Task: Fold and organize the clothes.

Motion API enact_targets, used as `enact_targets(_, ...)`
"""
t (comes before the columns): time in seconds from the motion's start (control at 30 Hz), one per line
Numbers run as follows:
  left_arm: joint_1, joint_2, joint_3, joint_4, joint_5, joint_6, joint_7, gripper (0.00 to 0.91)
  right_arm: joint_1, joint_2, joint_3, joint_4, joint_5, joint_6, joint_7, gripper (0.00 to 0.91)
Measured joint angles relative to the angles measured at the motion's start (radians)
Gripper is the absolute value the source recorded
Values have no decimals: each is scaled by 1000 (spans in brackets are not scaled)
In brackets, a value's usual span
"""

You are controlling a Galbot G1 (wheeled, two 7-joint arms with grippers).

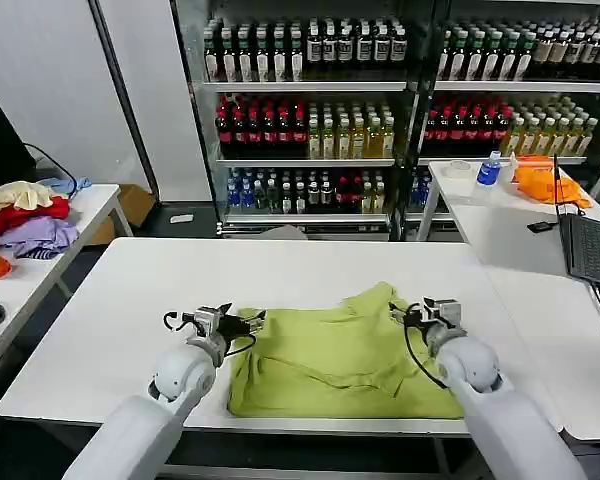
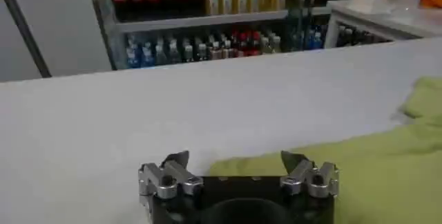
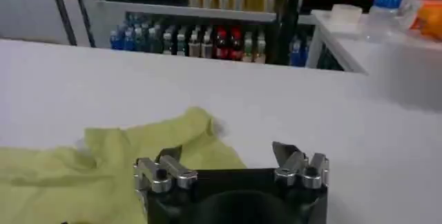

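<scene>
**Fingers apart at both edges of the shirt, fold not finished**

Fingers of the left gripper [image 2: 235, 160] stand apart, empty, poised just over the left edge of the lime T-shirt [image 1: 345, 355]. Fingers of the right gripper [image 3: 228, 155] also apart and empty, at the shirt's right edge near the raised sleeve [image 3: 183, 127].

T-shirt lies on the white surface [image 1: 110, 300], toward its near edge, between the two grippers. Looks partly folded: bottom and left edges roughly squared, fabric rumpled, one sleeve poking out at the far right. Judged mid-task; sleeve tuck and further folds remain, then tidying.

Both arms reach forward from the body, low over the surface, wrists level, one on each flank of the garment, grippers pointing away from the robot.
</scene>
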Motion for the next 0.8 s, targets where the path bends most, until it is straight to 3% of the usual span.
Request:
enact_targets(0.13, -12, 0, 3, 20, -3, 1, -2, 907, 58, 31, -28, -73, 13, 0, -3, 907)
enact_targets(0.2, -16, 0, 4, 29, -3, 1, -2, 615, 83, 45, -38, -106, 21, 0, -3, 907)
enact_targets(0.23, -17, 0, 5, 32, -3, 1, -2, 353, 95, 53, -44, -123, 26, 0, -3, 907)
enact_targets(0.27, -17, 0, 6, 35, -4, 1, -2, 232, 105, 59, -48, -137, 28, 1, -3, 907)
enact_targets(0.3, -18, 0, 8, 38, -4, 1, -2, 101, 113, 64, -52, -150, 31, 1, -4, 836)
enact_targets(0.33, -18, 0, 8, 40, -4, 1, -2, 60, 120, 69, -57, -163, 32, 1, -4, 715)
enact_targets(0.37, -19, 0, 9, 42, -4, 1, -2, 20, 125, 72, -60, -172, 33, 2, -4, 363)
enact_targets(0.43, -18, 0, 10, 45, -4, 1, 0, 20, 135, 77, -64, -188, 35, 3, -4, 111)
enact_targets(0.5, -16, 0, 10, 47, -5, 0, 3, 20, 141, 82, -66, -200, 37, 5, -4, 0)
enact_targets(0.8, -5, 0, 12, 52, -10, -3, 16, 20, 150, 90, -68, -221, 44, 9, -6, 0)
